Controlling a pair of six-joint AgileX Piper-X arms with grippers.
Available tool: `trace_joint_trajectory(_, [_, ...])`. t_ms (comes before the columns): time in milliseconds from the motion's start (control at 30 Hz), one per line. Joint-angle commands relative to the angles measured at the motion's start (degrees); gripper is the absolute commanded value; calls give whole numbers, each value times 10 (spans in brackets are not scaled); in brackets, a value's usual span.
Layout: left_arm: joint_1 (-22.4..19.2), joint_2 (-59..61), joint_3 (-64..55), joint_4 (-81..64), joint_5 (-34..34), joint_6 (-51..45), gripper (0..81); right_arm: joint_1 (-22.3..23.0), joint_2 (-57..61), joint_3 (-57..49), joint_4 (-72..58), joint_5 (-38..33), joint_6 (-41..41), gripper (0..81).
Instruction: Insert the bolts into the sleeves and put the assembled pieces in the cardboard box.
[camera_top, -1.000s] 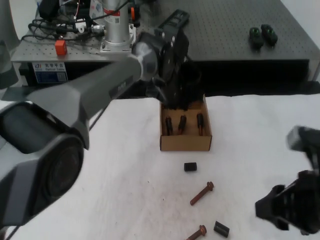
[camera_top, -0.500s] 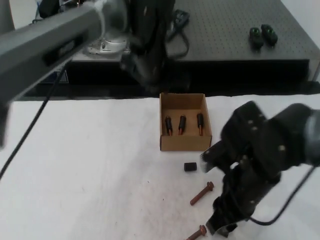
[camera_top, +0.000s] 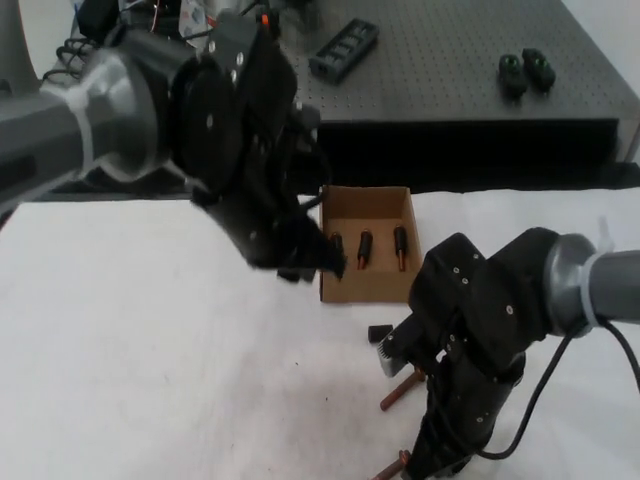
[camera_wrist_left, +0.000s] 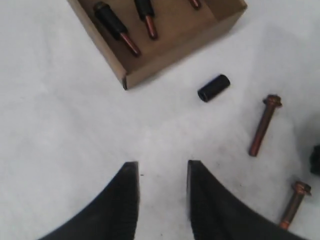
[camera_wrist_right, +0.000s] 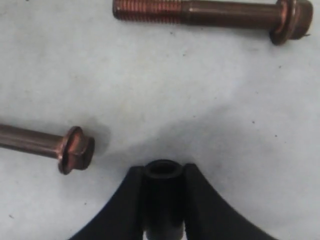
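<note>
The right arm (camera_top: 480, 330) hangs low over the counter (camera_top: 150, 380), jaws clamped on a sleeve (camera_wrist_right: 162, 200), with two bolts (camera_wrist_right: 210, 12) just beside. Farther off lies a loose sleeve (camera_wrist_left: 214, 87), then the box (camera_wrist_left: 170, 53) holding three assembled pieces (camera_wrist_left: 116, 27). The left arm (camera_top: 220, 130) hovers near the box, jaws narrowly apart, empty.

Bright, even light throughout, with only soft shadows

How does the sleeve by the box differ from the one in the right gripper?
The loose sleeve lies on its side on the cloth, untouched; the gripped sleeve sits clamped in the right gripper. The loose sleeve is beside the box; the gripped sleeve is near two bolts. Both are black, with no bolt inside.
</note>
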Motion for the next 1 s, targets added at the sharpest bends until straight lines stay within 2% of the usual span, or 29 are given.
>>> trace_joint_trajectory(0, [-7, -6, 18, 4, 47, 31, 243, 0, 7, 1, 3, 20, -6, 39])
trace_joint_trajectory(200, [-62, 14, 40, 0, 89, 85, 247, -28, -52, 15, -1, 26, 17, 37])
trace_joint_trajectory(400, [-126, 69, 33, -27, 76, 108, 361, -86, -216, 61, 33, -13, 67, 37])
trace_joint_trajectory(667, [-163, 139, 1, -27, 74, 129, 360, -142, -448, 123, 103, -12, 75, 37])
trace_joint_trajectory(700, [-169, 147, -4, -27, 58, 130, 360, -146, -471, 127, 110, -12, 75, 37])
trace_joint_trajectory(967, [-194, 189, -22, -27, 23, 147, 344, -155, -570, 129, 154, -12, 101, 37])
